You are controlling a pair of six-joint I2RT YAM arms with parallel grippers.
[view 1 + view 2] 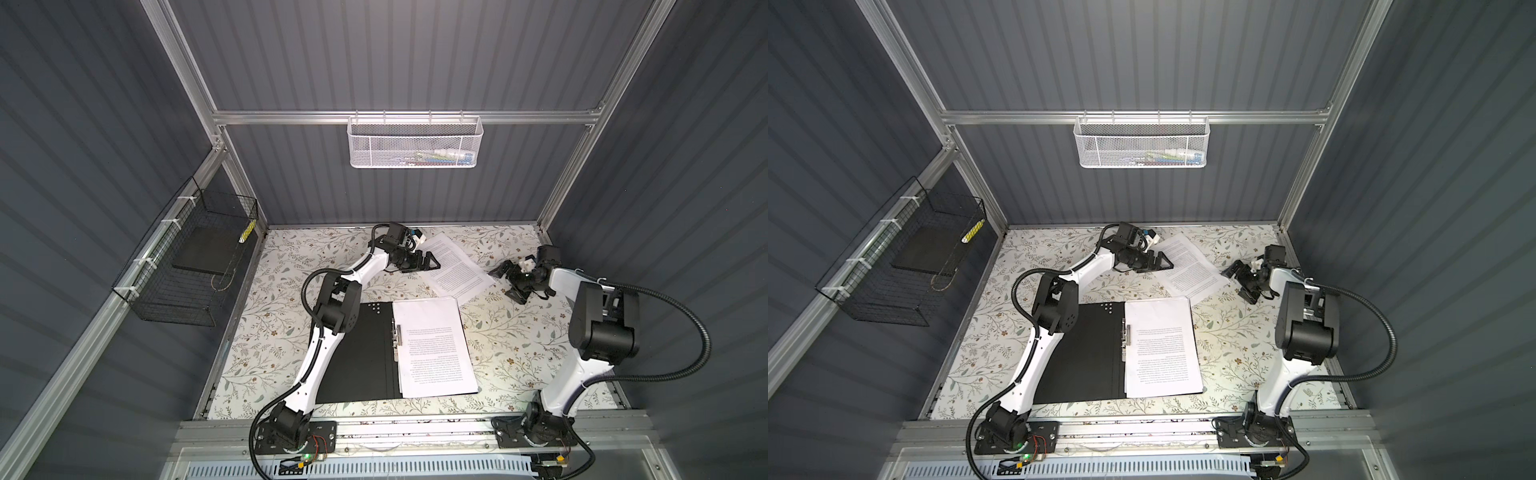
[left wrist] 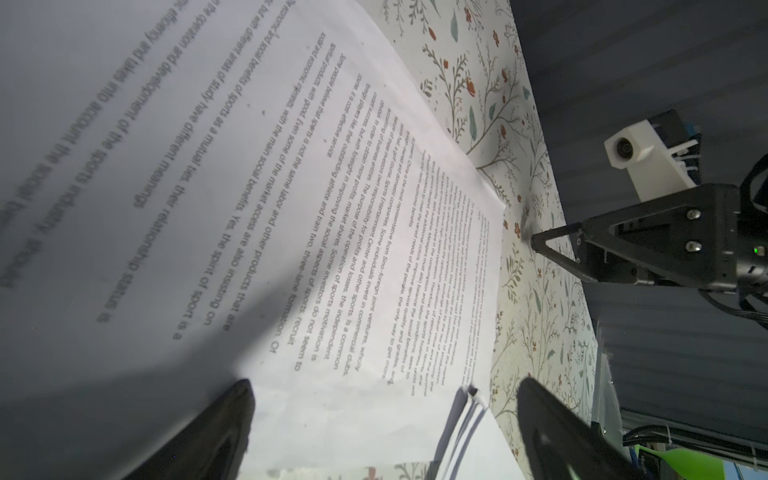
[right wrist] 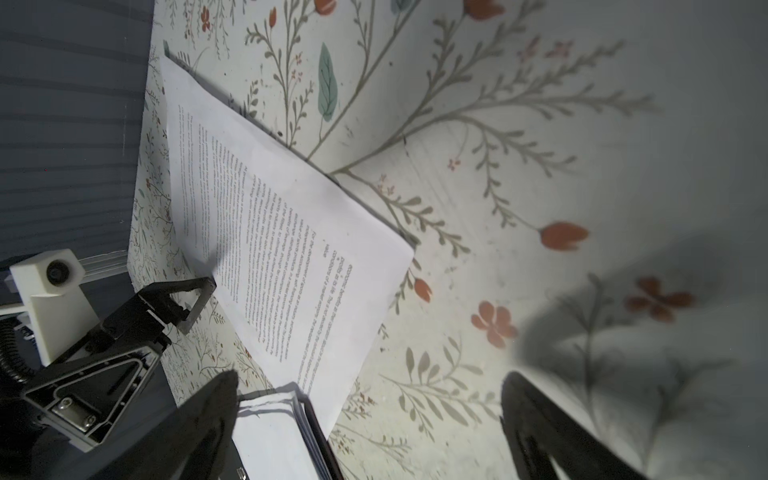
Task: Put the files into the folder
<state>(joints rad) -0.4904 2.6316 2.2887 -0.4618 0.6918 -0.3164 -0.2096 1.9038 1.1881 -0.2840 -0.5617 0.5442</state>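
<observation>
Left tool (image 1: 430,262) and right tool (image 1: 505,284), jaws apart, empty; open folder (image 1: 361,353) with paper stack (image 1: 432,345), one sheet (image 1: 457,270) outside.

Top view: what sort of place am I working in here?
Probably an enclosed robot work cell: ribbed grey wall panels on an aluminium frame, a left arm and right arm bolted to the front rail, and a floral tabletop holding an open folder.

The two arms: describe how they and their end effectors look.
Both the left arm and right arm have white links, black joint housings and a black ribbed cable conduit looping alongside. The left end effector and right end effector are black with triangular open-framed fingers; a white camera mount sits by each wrist.
</observation>
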